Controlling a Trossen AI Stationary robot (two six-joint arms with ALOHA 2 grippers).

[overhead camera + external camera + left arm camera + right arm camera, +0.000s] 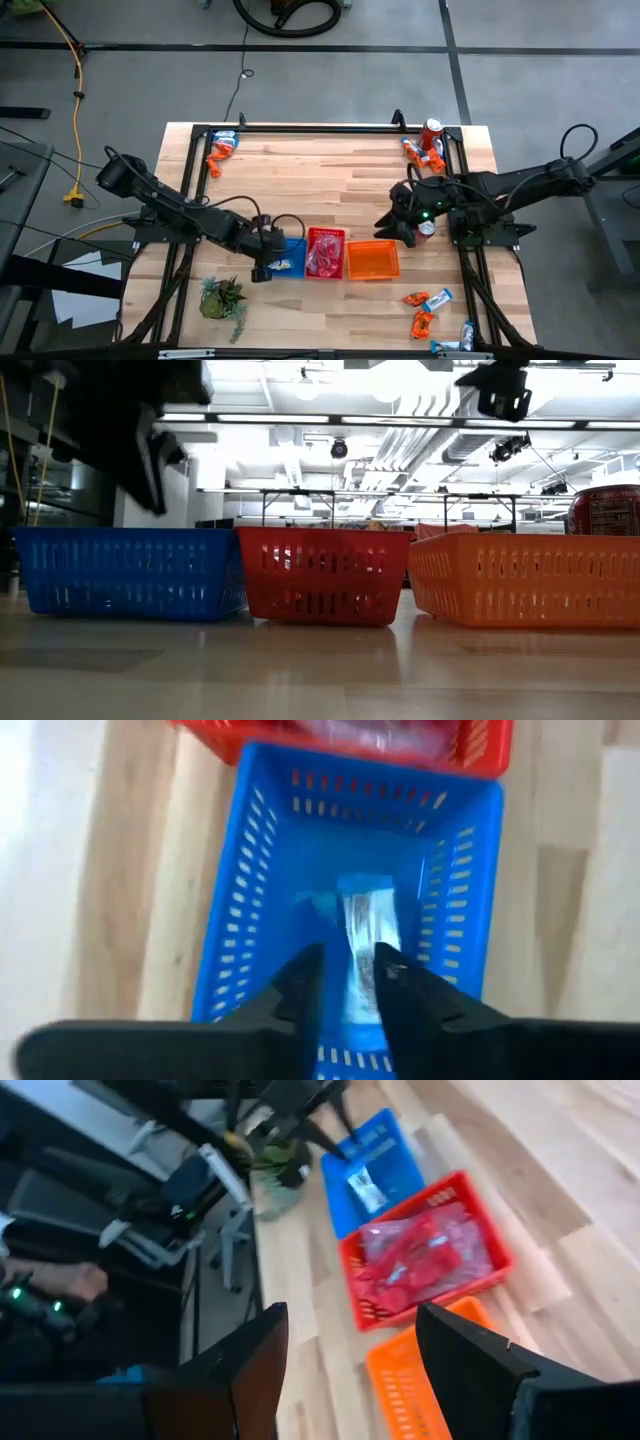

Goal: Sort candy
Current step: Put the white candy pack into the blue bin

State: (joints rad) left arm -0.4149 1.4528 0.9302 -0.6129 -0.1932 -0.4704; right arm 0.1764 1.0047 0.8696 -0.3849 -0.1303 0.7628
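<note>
Three baskets stand in a row: blue, red and orange. My left gripper hangs over the blue basket, pointing steeply down, its fingers slightly apart. A blue and silver candy packet lies flat on the basket floor below them, also seen in the right wrist view as the packet. The red basket holds a heap of pink and red candy. My right gripper hovers open and empty beyond the orange basket's far right corner.
Loose candy lies at the far left corner, the far right corner and the near right corner. A red can stands far right, another beside my right gripper. A small plant sits near left.
</note>
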